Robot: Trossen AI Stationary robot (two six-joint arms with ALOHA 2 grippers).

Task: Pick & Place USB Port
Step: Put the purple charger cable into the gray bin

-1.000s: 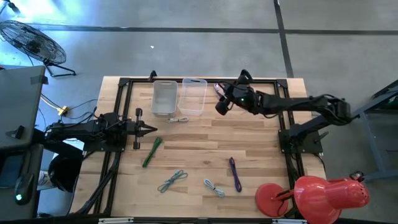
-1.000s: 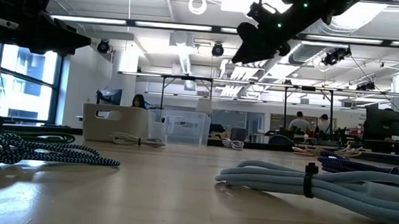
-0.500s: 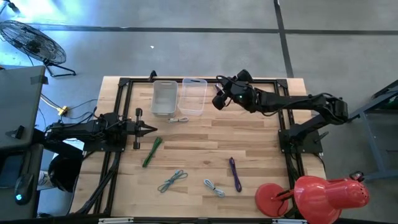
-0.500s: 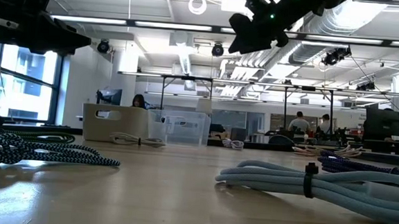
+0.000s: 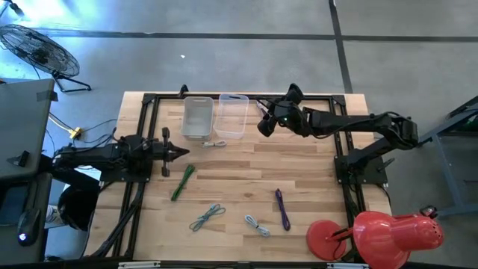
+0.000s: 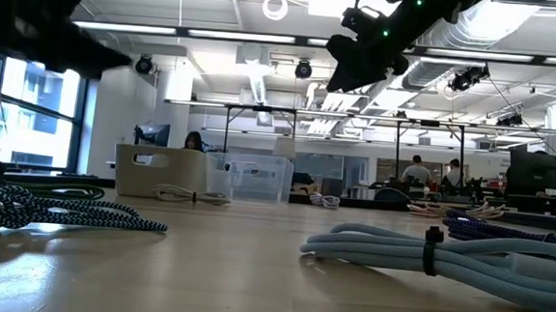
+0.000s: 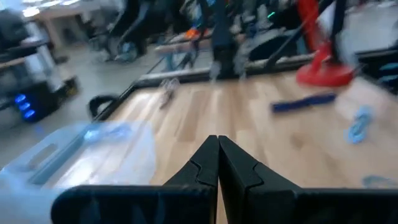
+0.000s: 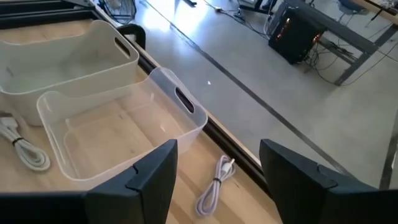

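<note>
Right end effector hovering high beside clear plastic bin, fingers spread, empty — lining up over pale coiled USB cable lying on wooden surface. Left end effector waiting at left edge — fingers pressed together.

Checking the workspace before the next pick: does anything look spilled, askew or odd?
Nothing is damaged. Both bins are empty, while cable bundles lie loose on the table: a white cable beside the bins, a pale one outside the clear bin.
</note>
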